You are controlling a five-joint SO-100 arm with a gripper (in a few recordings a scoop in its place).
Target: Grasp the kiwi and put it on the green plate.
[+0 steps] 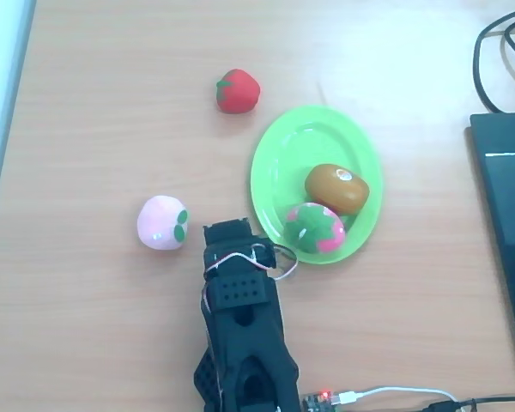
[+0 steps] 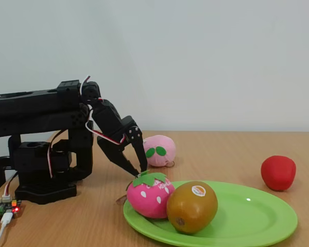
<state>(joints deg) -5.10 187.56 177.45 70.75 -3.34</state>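
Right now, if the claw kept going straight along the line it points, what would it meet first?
Most likely the bare wooden table top beside the green plate: in the fixed view the claw angles down towards it. Depth is unclear.

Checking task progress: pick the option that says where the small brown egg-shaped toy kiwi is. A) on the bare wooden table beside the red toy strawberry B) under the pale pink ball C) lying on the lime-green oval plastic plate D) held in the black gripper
C: the small brown egg-shaped toy kiwi lies inside the rim of the lime-green oval plastic plate, next to a pink strawberry-shaped toy with a green top; the black gripper holds nothing.
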